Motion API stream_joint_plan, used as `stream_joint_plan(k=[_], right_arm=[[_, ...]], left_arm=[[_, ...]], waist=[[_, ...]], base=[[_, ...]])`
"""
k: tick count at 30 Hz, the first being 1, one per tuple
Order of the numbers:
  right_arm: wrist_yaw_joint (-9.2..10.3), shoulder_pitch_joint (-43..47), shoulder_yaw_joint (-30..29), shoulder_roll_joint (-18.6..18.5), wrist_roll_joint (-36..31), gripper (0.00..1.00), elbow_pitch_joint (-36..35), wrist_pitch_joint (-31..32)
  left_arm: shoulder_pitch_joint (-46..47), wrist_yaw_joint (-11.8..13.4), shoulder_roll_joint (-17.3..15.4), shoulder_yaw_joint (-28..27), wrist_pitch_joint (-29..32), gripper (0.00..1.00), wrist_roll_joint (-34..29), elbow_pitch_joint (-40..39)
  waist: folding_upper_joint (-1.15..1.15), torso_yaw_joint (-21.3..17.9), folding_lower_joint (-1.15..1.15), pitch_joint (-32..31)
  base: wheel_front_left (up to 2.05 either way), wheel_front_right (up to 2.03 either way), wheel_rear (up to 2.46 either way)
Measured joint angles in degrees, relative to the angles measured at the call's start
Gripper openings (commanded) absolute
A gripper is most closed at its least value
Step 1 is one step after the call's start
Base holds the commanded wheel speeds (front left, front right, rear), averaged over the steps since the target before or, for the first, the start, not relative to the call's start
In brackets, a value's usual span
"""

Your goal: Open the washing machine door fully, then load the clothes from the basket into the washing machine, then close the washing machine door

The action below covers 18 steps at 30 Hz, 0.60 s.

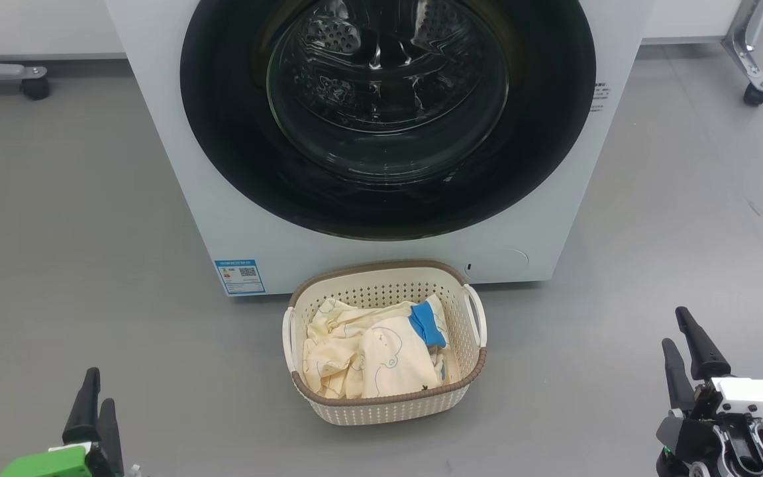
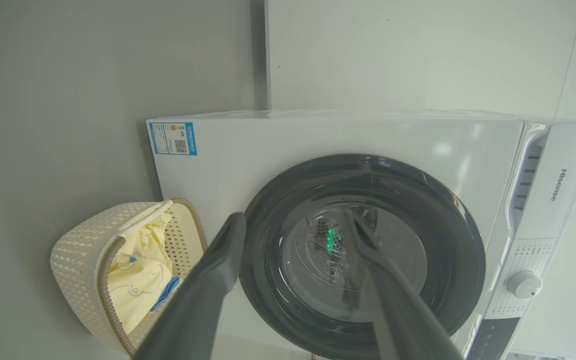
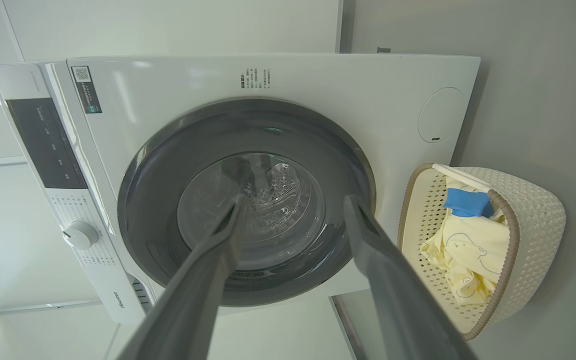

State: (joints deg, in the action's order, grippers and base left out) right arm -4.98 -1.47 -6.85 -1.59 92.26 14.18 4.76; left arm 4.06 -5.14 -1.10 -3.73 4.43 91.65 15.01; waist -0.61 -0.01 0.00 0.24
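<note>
The white washing machine (image 1: pixel 169 152) stands straight ahead, its round black door (image 1: pixel 222 132) shut flat against the front. On the floor before it sits the cream basket (image 1: pixel 381 404) holding pale yellow clothes (image 1: pixel 361 354), one with a blue band. My left gripper (image 1: pixel 95 392) hangs open at the lower left, well short of the basket. My right gripper (image 1: pixel 678 334) is open at the lower right, also clear of it. Both wrist views look at the door (image 2: pixel 458 260) (image 3: pixel 153 215) between spread fingers, with the basket (image 2: pixel 75 260) (image 3: pixel 538 225) off to one side.
Grey floor surrounds the machine and basket. A wheeled metal leg (image 1: pixel 30 83) stands at the back left, and a castor frame (image 1: pixel 749 73) at the back right. A white wall runs behind.
</note>
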Motion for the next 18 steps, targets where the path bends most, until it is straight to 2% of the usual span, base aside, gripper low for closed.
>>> stream_joint_plan(k=[18], right_arm=[[-0.10, -0.45, 1.26, -0.92, -2.63, 1.00, -3.83, -1.58]], left_arm=[[1.68, -0.24, -0.13, 1.38, -3.49, 1.00, -2.29, -2.21]], waist=[[0.00, 0.03, 0.00, 0.68]], base=[[0.00, 0.00, 0.00]])
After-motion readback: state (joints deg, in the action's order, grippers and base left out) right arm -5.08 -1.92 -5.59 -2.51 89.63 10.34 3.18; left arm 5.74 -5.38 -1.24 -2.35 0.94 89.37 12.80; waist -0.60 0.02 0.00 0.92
